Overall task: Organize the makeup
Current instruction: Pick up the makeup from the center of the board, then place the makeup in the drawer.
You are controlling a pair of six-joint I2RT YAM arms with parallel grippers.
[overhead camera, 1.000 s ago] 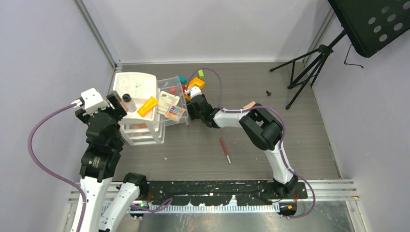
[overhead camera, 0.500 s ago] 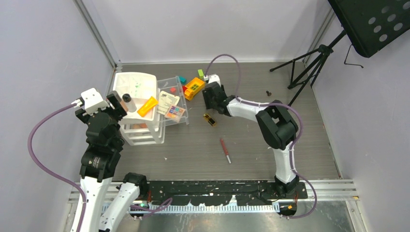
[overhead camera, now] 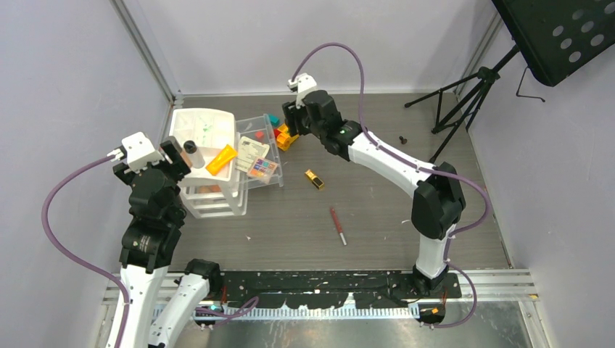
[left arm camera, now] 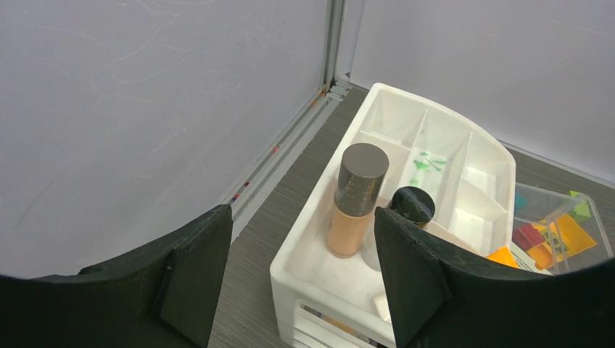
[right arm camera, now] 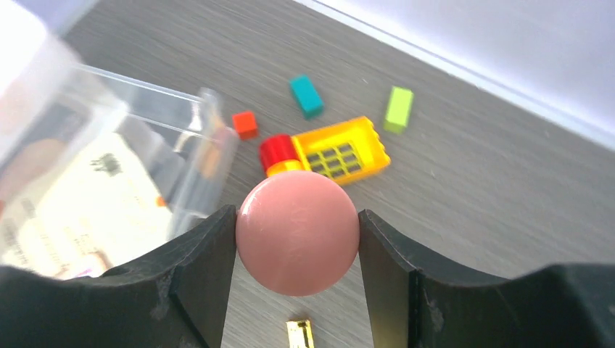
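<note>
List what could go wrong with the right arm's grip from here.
1. The round pink compact is pinched only at its curved rim by the right gripper; it may slip and drop beside the toy brick.
2. The clear tray wall sits close by; lowering there could clip it.

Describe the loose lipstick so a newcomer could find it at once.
Start at the white drawer organizer by the left wall, with the clear tray against its right side. On the bare table just right of that tray's near corner lies the lipstick, a short gold-and-black stick. Another loose thing, the red pencil, is longer, thinner and farther from the tray.
</note>
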